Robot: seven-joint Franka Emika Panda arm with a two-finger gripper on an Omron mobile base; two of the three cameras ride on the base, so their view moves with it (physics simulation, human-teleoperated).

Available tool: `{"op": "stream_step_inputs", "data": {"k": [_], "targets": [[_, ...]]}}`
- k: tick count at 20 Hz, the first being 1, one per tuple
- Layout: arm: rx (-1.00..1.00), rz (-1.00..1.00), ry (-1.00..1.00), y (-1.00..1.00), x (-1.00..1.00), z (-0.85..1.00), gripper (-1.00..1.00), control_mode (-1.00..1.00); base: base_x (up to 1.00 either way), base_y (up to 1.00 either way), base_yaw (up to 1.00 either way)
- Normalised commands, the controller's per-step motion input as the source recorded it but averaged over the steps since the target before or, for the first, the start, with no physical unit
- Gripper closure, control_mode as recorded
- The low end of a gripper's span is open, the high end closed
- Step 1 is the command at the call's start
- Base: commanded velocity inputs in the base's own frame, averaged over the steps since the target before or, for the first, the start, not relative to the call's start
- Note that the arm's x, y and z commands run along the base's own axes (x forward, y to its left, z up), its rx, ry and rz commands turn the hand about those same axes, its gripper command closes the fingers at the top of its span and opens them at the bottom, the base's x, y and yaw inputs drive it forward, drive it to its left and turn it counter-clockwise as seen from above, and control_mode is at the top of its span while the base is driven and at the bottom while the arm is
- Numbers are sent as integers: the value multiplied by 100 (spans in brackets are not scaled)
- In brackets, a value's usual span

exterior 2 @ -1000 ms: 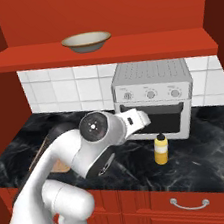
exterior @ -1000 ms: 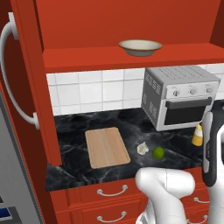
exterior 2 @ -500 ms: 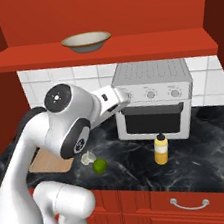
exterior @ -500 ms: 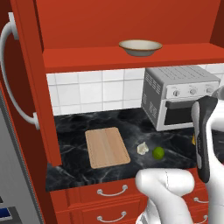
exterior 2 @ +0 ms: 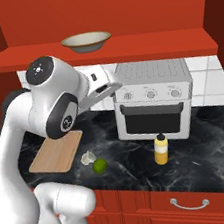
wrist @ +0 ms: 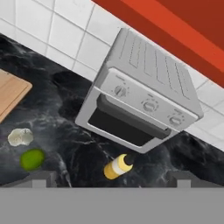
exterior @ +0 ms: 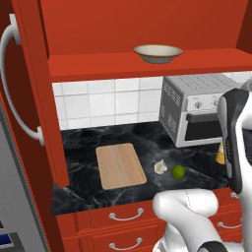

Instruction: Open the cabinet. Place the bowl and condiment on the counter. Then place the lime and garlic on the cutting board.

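End effector [wrist: 109,178] wide open, empty, above the condiment [wrist: 117,166].

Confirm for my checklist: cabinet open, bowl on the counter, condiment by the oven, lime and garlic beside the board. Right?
Not quite: the bowl sits on the open cabinet's shelf, as the left base view shows. The rest stands.

Item: my arm, as I see it from the base cameras. Glossy white rounded shell links [exterior 2: 10,163], thick and tubular, swelling at each joint. Dark grey joint rings between links; one round dark end cap [exterior 2: 66,121] with a lighter centre disc, and a small grey cap [exterior 2: 41,69] on top of the shoulder-like housing. A long dark grey panel [exterior: 230,142] runs along one white link. Bulbous white base segment [exterior: 189,209]. No cables or lettering that I can make out.
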Motion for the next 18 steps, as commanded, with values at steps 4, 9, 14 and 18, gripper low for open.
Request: {"op": "stream_step_inputs", "data": {"k": [4, 9, 14, 18], "targets": [[9, -8, 0, 2, 0, 38, -100, -100, 0, 0, 0], [8, -7, -1, 0, 0, 26, -100, -100, 0, 0, 0], [7, -7, -1, 0, 1, 36, -100, -100, 0, 0, 0], [7, -9, -3, 1, 7, 40, -100, -100, 0, 0, 0]]}}
